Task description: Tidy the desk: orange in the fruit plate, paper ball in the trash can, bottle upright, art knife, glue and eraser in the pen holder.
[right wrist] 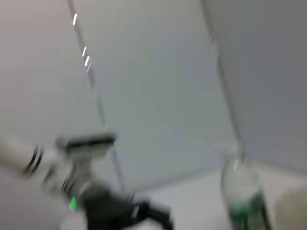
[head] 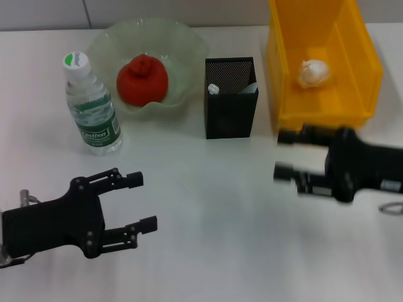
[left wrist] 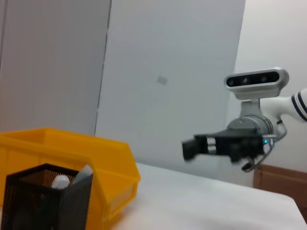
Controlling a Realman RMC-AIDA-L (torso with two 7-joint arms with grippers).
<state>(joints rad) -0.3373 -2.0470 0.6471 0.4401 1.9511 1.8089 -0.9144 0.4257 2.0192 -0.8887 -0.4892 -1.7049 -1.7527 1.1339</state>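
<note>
A water bottle and a bowl are left on the bench; the pen holder (head: 230, 96) stands at twelve o'clock between left tool (head: 140, 202) and right tool (head: 284, 154), both agape, empty.

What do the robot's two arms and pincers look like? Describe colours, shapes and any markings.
Both are matte black. The left pincer has two blocky-tipped fingers on open linkage bars with visible screws. The right pincer is similarly black; the left wrist view shows a silver camera bar and white arm above it.
</note>
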